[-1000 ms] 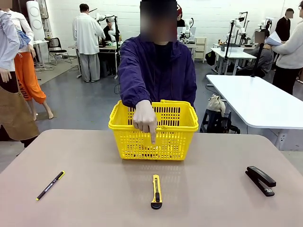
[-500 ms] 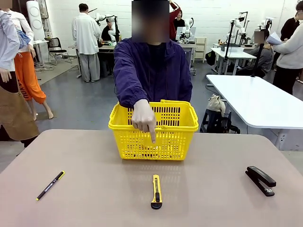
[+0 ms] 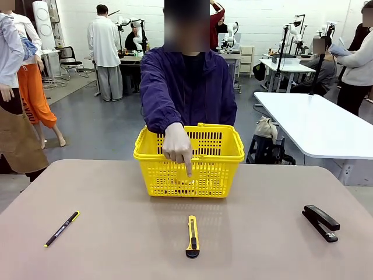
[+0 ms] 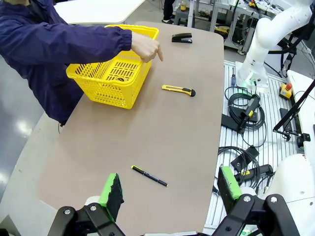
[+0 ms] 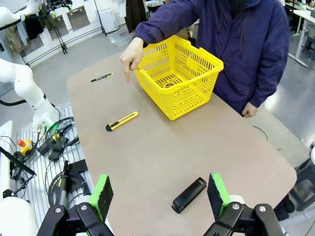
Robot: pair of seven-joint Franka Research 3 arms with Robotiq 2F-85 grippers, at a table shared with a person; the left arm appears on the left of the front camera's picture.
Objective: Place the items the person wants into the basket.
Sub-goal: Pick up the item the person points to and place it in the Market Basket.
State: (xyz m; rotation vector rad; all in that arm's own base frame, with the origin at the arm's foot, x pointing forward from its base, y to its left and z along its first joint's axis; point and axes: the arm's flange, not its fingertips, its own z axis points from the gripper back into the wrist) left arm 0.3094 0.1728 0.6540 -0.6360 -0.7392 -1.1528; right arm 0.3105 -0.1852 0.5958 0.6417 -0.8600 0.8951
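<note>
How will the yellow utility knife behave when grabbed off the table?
The utility knife looks rigid: straight, slim body, so probably no flex. Lies flat and low on the table, so unlikely to roll; a push off-centre may spin it. Likely light for its length.

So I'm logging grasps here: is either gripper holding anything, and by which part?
Nothing is held: the left gripper and the right gripper are both open and empty, and the utility knife lies free.
</note>
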